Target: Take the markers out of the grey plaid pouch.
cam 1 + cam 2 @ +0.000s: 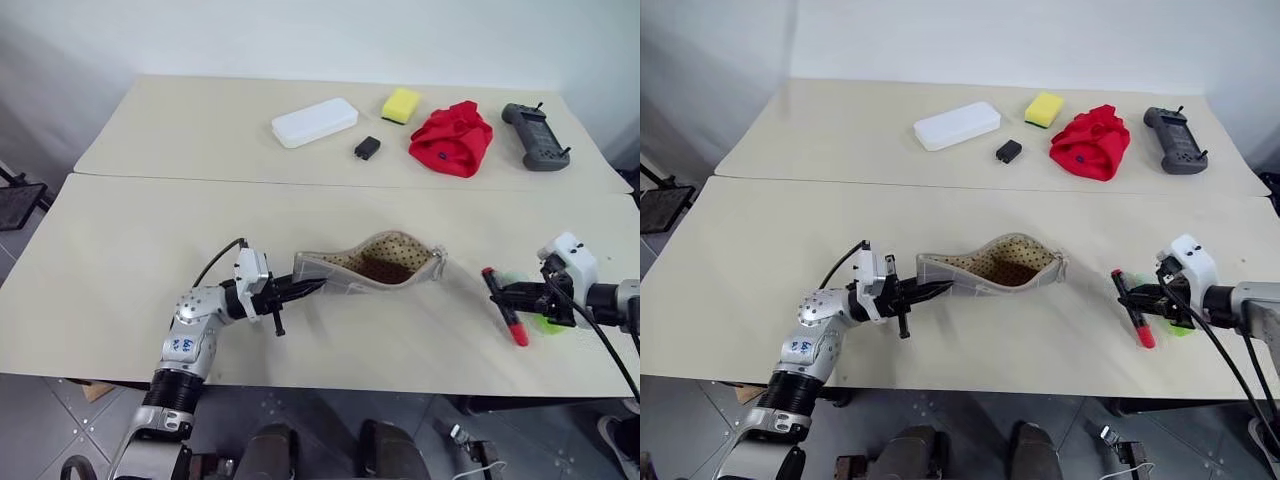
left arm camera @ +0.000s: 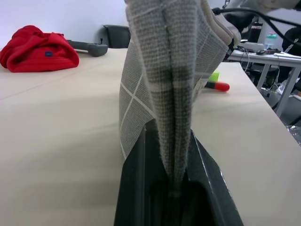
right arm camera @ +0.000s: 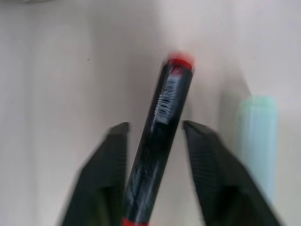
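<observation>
Left gripper (image 1: 300, 291) fingers clamped on grey plaid pouch (image 1: 375, 262) corner, mouth gaping mid-tabletop (image 1: 120, 260). Right gripper (image 3: 155, 160) fingers parted around red-ended marker (image 1: 505, 305); mint marker (image 3: 256, 141) beside. Risk: released marker rolls off near edge.

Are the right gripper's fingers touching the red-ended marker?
Apart. The right wrist view shows bare table on both sides between the fingers and the marker; the right gripper stands open around it.

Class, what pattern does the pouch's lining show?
Dark dots on tan lining of the grey plaid pouch; the left eye view shows it best.
</observation>
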